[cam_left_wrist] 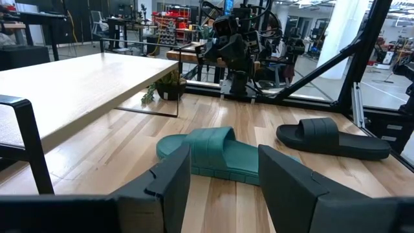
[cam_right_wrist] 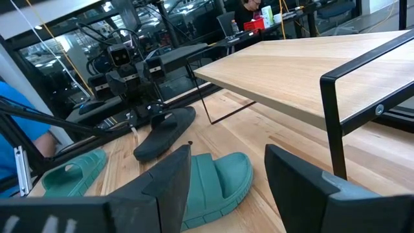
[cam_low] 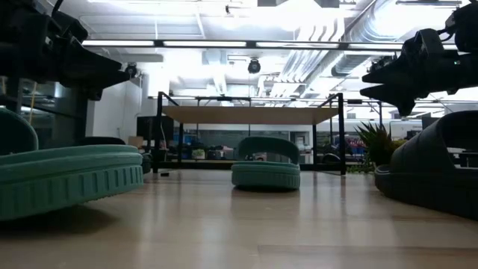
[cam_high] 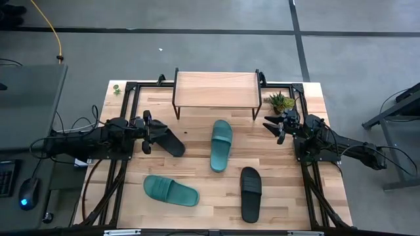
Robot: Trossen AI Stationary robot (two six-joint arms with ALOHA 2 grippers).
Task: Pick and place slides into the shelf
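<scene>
The shelf point(cam_high: 215, 90) stands at the table's far edge on thin black legs, its plank top bare. One teal slide point(cam_high: 221, 144) lies mid-table in front of it, and another teal slide point(cam_high: 170, 191) lies near-left. A black slide point(cam_high: 251, 193) lies near-right. The other black slide point(cam_high: 169, 141) lies flat on the left, just past my left gripper point(cam_high: 149, 131). That gripper is open, and in its wrist view nothing sits between its fingers point(cam_left_wrist: 223, 162). My right gripper point(cam_high: 275, 124) hovers open at the table's right, beside the shelf's right end, seen also in its wrist view point(cam_right_wrist: 226, 155).
A small potted plant point(cam_high: 282, 101) sits on the table's far right corner, close to my right gripper. Black frame rails point(cam_high: 125, 157) run along both table sides. Bare wood point(cam_high: 197, 167) lies between the slides. A person in blue point(cam_right_wrist: 19, 129) shows beyond the left side.
</scene>
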